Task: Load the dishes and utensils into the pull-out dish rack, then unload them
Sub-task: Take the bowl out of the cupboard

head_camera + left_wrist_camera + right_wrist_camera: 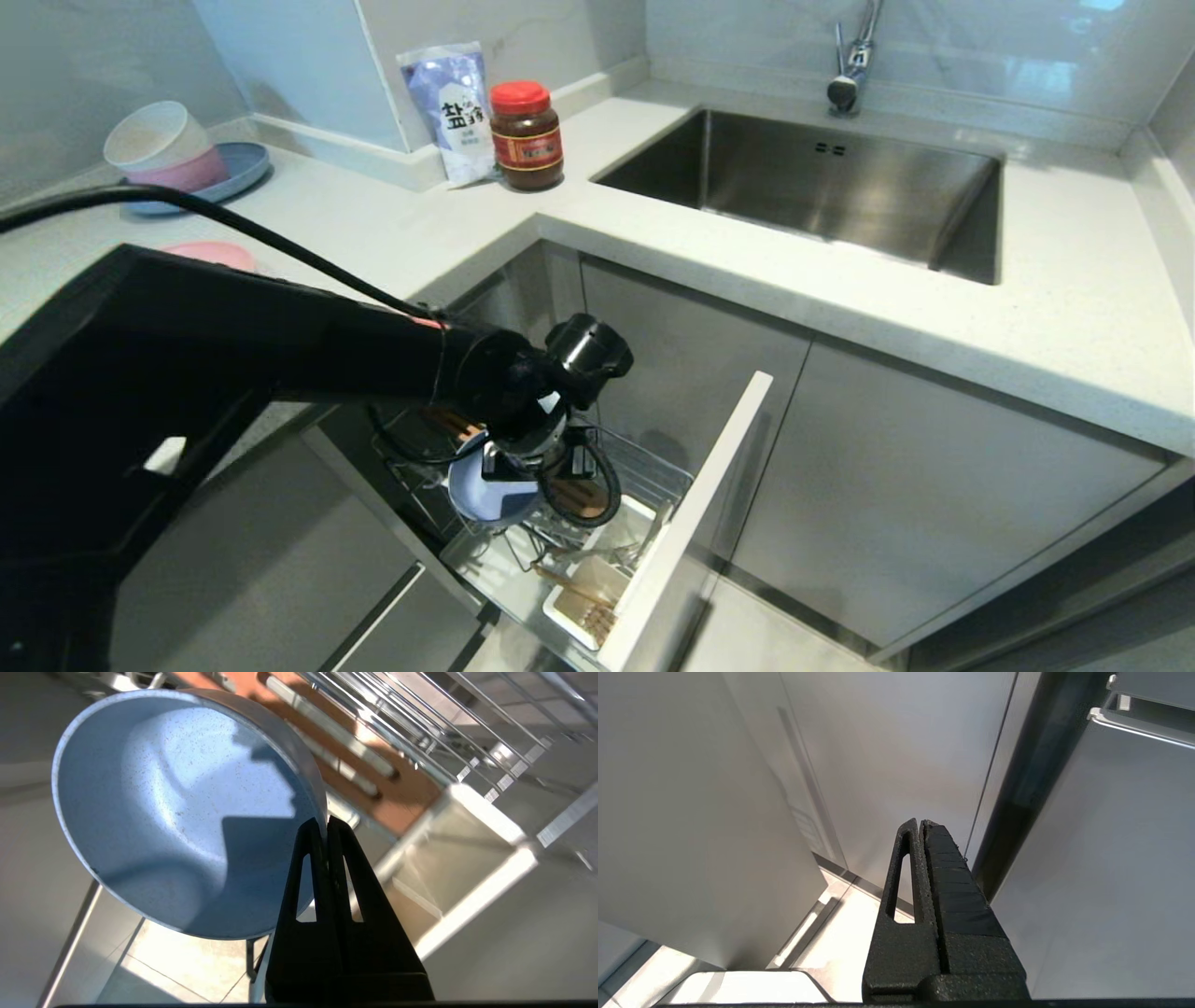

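Kitchen corner, pale counter (392, 233) above the pull-out dish rack (644, 485), drawn open. Left end effector (325, 823) is clenched on the blue-grey bowl (187, 812) rim, bowl tilted over the rack — likely unloading; next, lift it clear of the tines onto the counter. Right end effector (920, 823) is parked, clamped on nothing.

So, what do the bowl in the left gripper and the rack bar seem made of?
Bowl: likely ceramic or melamine; matte blue-grey surface with fine speckles. Slotted bar: apparently wood; reddish-brown, dull, no shine. The left gripper pinches the bowl's rim.

The pale worktop (392, 233) carries a blue plate (238, 173) stacked with bowls (159, 145), a pink plate (210, 254), a salt bag (455, 112) and a red-lidded jar (527, 135).
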`<state>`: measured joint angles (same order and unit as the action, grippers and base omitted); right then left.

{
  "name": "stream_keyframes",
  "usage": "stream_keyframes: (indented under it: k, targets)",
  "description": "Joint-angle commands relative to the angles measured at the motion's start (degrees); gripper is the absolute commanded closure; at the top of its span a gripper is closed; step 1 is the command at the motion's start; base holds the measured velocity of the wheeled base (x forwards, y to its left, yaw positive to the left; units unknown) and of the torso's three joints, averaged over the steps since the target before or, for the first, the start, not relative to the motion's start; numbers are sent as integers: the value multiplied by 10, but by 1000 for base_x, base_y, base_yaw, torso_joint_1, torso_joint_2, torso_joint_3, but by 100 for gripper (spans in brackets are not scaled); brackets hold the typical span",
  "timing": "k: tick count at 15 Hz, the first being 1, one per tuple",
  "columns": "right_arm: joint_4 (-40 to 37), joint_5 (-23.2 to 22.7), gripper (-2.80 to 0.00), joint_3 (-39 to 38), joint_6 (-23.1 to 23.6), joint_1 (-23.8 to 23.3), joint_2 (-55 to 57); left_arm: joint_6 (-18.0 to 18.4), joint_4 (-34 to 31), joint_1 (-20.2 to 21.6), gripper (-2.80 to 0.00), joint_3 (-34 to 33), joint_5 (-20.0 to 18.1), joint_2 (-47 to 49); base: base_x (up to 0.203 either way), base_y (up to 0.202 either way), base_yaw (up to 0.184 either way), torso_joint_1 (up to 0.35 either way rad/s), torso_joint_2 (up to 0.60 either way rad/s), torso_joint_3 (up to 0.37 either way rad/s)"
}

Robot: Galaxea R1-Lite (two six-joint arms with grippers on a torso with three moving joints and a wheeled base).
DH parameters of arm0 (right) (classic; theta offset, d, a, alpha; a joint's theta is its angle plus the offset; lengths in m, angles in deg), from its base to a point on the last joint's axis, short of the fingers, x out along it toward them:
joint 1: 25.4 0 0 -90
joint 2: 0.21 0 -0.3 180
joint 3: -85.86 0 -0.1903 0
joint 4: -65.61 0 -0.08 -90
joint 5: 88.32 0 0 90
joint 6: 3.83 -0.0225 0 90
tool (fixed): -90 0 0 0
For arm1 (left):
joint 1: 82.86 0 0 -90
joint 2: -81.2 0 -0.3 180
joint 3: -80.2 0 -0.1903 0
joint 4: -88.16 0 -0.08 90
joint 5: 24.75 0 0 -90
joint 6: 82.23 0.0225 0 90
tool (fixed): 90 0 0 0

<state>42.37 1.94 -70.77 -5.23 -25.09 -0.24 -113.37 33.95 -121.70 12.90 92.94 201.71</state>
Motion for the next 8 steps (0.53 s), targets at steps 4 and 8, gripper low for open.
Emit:
stream_keyframes:
  k: [4, 8]
  targets:
    - [1, 0, 0, -1, 0, 0, -2, -3, -46, -34, 0, -1, 8, -120, 0, 0, 0, 0, 0, 0]
    - [0, 0, 0, -1, 0, 0, -2, -12, -53, -63, 0, 2, 14, -218, 0, 0, 0, 0, 0, 0]
